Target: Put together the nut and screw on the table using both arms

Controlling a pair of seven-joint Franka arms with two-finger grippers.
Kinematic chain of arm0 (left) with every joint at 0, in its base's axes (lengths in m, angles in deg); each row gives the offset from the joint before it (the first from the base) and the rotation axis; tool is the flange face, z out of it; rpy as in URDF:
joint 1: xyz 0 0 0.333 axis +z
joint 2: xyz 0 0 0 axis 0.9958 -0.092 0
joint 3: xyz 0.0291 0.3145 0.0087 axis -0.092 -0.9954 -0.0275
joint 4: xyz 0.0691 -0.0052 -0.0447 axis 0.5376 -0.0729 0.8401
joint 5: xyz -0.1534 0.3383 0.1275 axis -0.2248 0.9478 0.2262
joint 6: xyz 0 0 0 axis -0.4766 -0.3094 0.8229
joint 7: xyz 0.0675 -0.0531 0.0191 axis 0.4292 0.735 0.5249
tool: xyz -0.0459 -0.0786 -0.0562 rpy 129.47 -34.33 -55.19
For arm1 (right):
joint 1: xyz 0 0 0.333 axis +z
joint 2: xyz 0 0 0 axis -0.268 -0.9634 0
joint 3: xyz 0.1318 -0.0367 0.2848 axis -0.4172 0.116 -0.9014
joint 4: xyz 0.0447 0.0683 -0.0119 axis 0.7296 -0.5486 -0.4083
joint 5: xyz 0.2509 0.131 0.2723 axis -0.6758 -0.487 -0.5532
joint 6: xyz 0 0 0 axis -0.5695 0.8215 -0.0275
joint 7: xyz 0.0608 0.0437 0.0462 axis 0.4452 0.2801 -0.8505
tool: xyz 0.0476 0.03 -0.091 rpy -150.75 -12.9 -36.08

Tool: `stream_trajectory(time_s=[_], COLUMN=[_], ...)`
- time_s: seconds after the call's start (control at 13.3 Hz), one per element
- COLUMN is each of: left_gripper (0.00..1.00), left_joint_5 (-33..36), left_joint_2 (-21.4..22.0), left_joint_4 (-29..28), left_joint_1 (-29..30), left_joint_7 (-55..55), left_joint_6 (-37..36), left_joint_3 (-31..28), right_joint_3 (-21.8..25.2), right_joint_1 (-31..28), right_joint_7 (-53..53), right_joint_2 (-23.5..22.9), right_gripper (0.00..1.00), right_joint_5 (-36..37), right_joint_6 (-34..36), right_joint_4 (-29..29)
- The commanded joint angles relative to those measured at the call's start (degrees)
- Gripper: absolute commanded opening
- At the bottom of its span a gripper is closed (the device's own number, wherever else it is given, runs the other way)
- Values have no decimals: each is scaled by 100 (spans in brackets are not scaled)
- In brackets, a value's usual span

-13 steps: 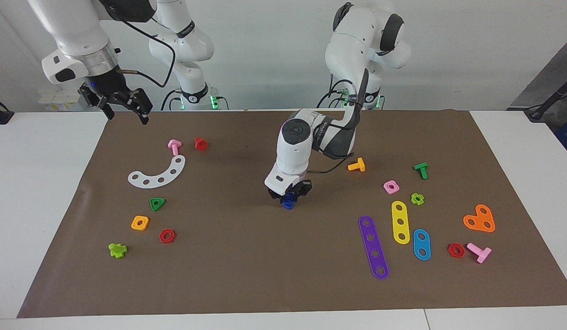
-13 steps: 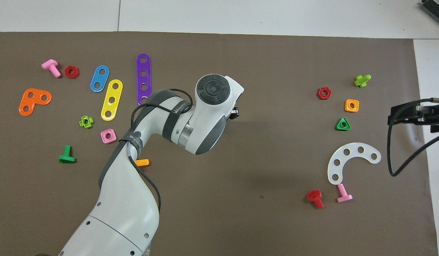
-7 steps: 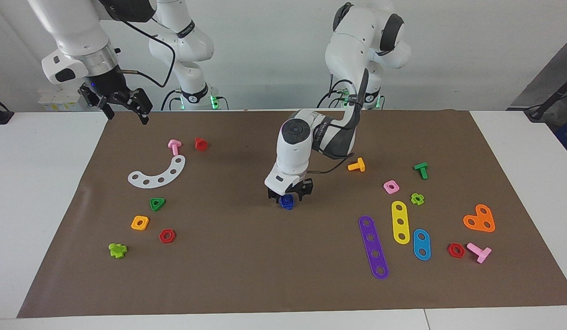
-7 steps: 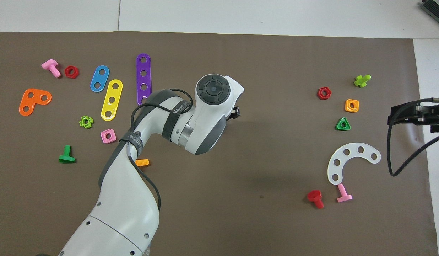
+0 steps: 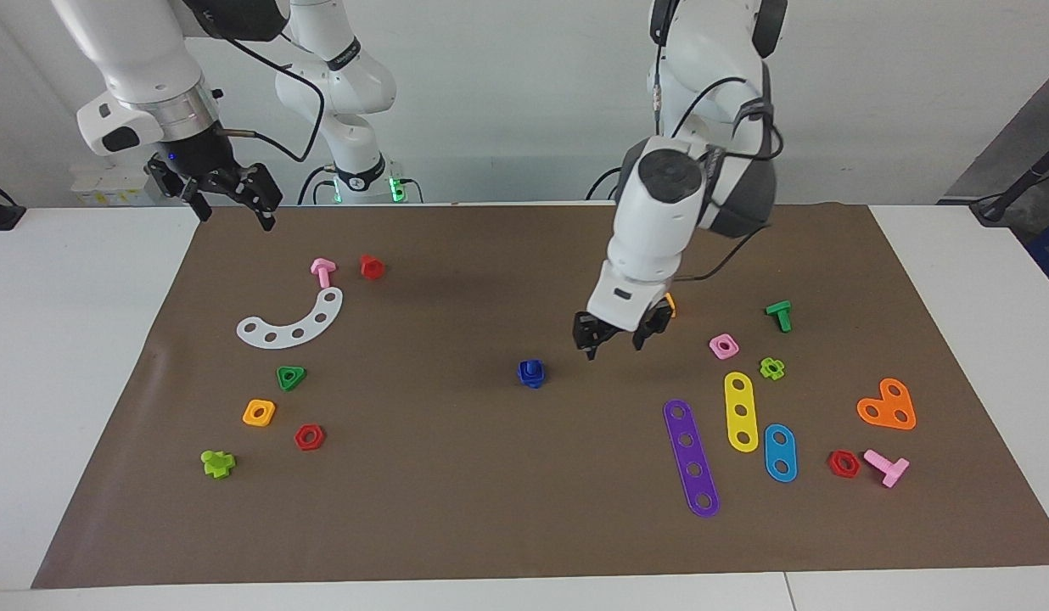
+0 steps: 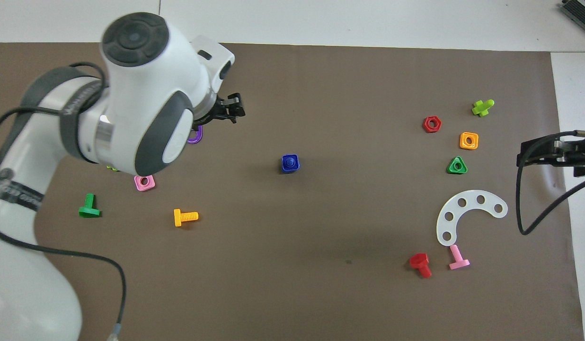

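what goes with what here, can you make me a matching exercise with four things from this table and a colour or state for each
Things:
1. nut with the screw in its hole
2. left gripper
3. curved strip
4. triangular nut

Colour or state:
A. white, with a row of holes
B. green
C. dark blue, alone at the middle of the mat
D. open, holding nothing, up over the mat

Pairs: 1-C, 2-D, 3-A, 4-B
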Motion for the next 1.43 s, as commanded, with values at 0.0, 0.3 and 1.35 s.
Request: stream_trajectory(time_s=[0.0,0.3,1.35], left_gripper=[85,96,100], left_joint_5=[72,72,669], left_joint_2=[608,1284,2209], left_joint_4=[-303,-679,-1305], left_joint_1=[704,1856,2008], left_joint_7=[-929,-2915,-2936], left_joint_6=[-671,-1149,-1379], left_joint_3=[70,61,122], right_joint_3=[-47,-38,-82], right_joint_1=[-105,-96,-25], right_joint_7=[-141,-132,-132], right_joint_2=[155,163,163], right_gripper=[100,100,100], right_joint_5=[-81,-81,-81], right_joint_6=[-4,23,32], right_joint_4=[-157,-157,-113])
